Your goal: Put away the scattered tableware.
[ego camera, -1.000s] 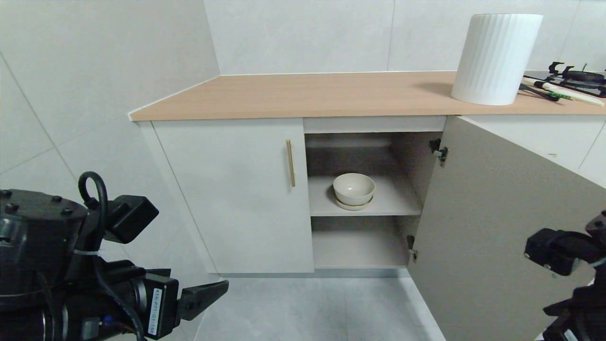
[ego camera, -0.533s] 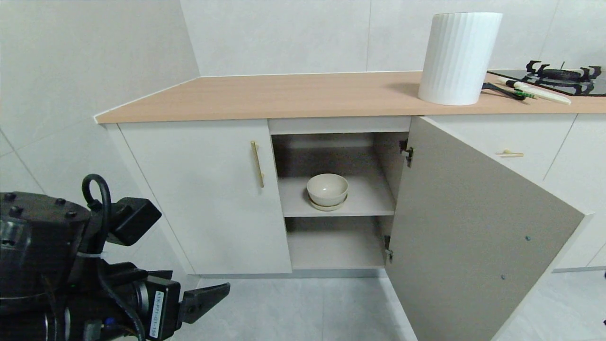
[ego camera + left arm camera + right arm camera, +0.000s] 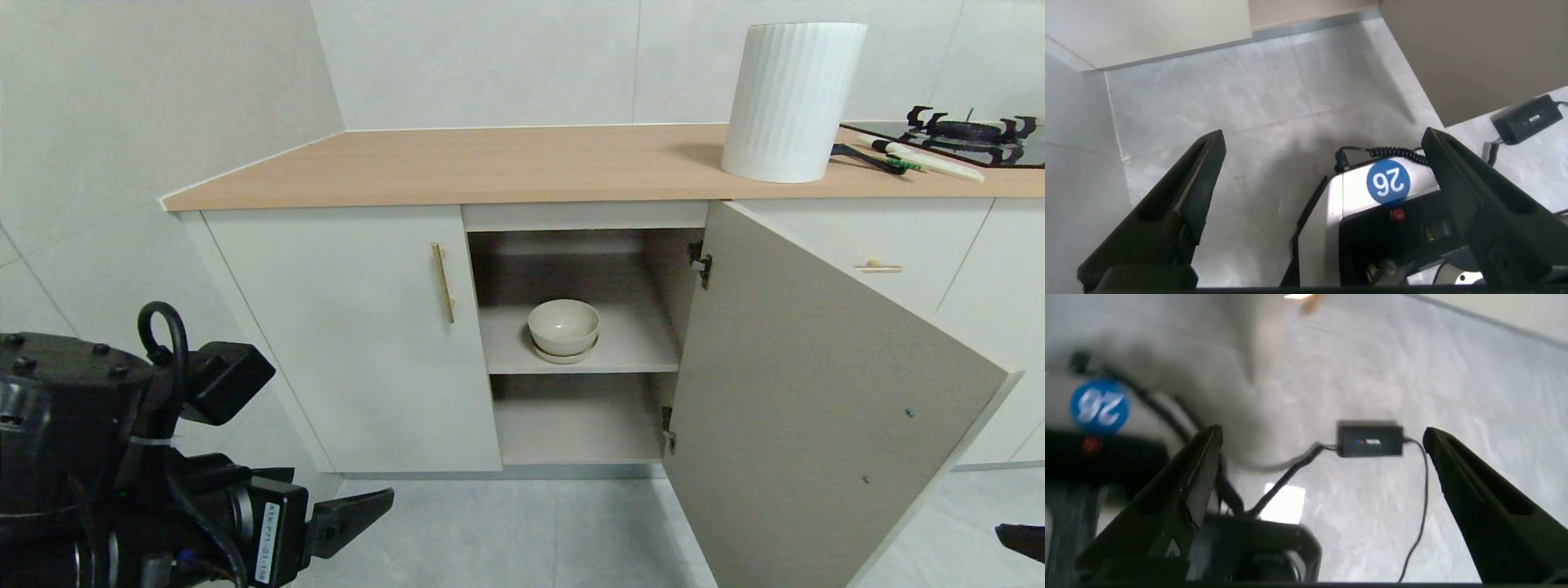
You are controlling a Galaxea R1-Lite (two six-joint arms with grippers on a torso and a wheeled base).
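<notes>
A beige bowl (image 3: 563, 325) sits on a small plate (image 3: 563, 357) on the middle shelf (image 3: 637, 353) of the open cabinet, right of the picture's centre. My left gripper (image 3: 1327, 204) hangs low at the left, well short of the cabinet, open over the grey floor with nothing between its fingers (image 3: 353, 513). My right gripper (image 3: 1323, 490) is open too and holds nothing, with floor beneath it. A dark tip of the right arm (image 3: 1020, 541) shows at the lower right edge of the head view.
The cabinet's right door (image 3: 800, 392) stands swung out toward me; the left door with its gold handle (image 3: 443, 282) is closed. A white ribbed canister (image 3: 792, 98), utensils (image 3: 922, 157) and a stove (image 3: 967, 129) are on the wooden counter (image 3: 490, 163). A black power brick (image 3: 1370, 439) with cable lies on the floor.
The head camera has turned right, so the cabinet sits further left in the picture. My right arm has moved sideways and up, with only its tip still in view at the lower right edge. The left arm has kept still.
</notes>
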